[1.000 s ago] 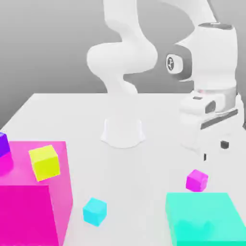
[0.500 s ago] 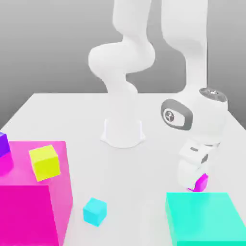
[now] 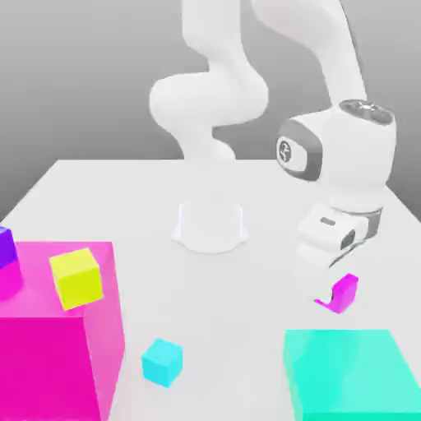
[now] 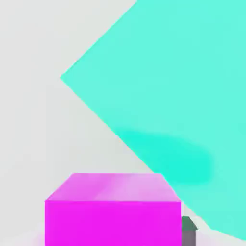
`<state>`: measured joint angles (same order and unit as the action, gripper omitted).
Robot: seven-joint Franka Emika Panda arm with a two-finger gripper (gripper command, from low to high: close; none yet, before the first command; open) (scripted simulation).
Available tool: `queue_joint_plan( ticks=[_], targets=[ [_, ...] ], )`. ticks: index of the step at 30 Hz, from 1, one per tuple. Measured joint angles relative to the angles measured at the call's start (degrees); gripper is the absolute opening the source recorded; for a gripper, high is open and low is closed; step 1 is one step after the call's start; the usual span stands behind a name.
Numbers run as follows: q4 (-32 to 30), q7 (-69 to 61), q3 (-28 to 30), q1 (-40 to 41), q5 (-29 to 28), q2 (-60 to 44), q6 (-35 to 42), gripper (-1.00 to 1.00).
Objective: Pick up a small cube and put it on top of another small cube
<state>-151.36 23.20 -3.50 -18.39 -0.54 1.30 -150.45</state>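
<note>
The small magenta-pink cube (image 3: 344, 291) hangs a little above the white table (image 3: 247, 329), just beyond the far edge of the big teal block (image 3: 353, 374). My gripper (image 3: 330, 291) is shut on it, the white hand coming down from above. In the hand view the cube (image 4: 113, 206) sits between my fingers, and one dark fingertip (image 4: 188, 229) shows against its side, with the teal block (image 4: 182, 96) beyond it, at the upper right. The small cyan cube (image 3: 162, 362) lies on the table towards the exterior view's left, well apart from my gripper.
A huge magenta block (image 3: 57, 345) stands at the exterior view's left, with a yellow cube (image 3: 76, 278) and a purple cube (image 3: 5, 247) on top of it. The arm's white base (image 3: 210, 226) stands mid-table at the back. Bare table lies between the cyan cube and the teal block.
The hand came down onto the magenta-pink cube, shut on it, and has now risen a little with the cube in its fingers.
</note>
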Motion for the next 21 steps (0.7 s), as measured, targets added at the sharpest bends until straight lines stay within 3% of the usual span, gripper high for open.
queue_joint_plan(
  ticks=[13,16,17,21],
  targets=[
    [24.2,-30.87,16.62,20.45,-1.48,7.07,31.43,-1.0],
    [22.43,-33.12,18.12,21.5,-1.1,5.13,27.86,-1.0],
    [21.2,-33.43,18.29,21.65,-0.9,4.21,25.74,1.0],
    [21.2,-33.43,18.29,21.65,-0.9,4.21,25.74,1.0]
  ],
)
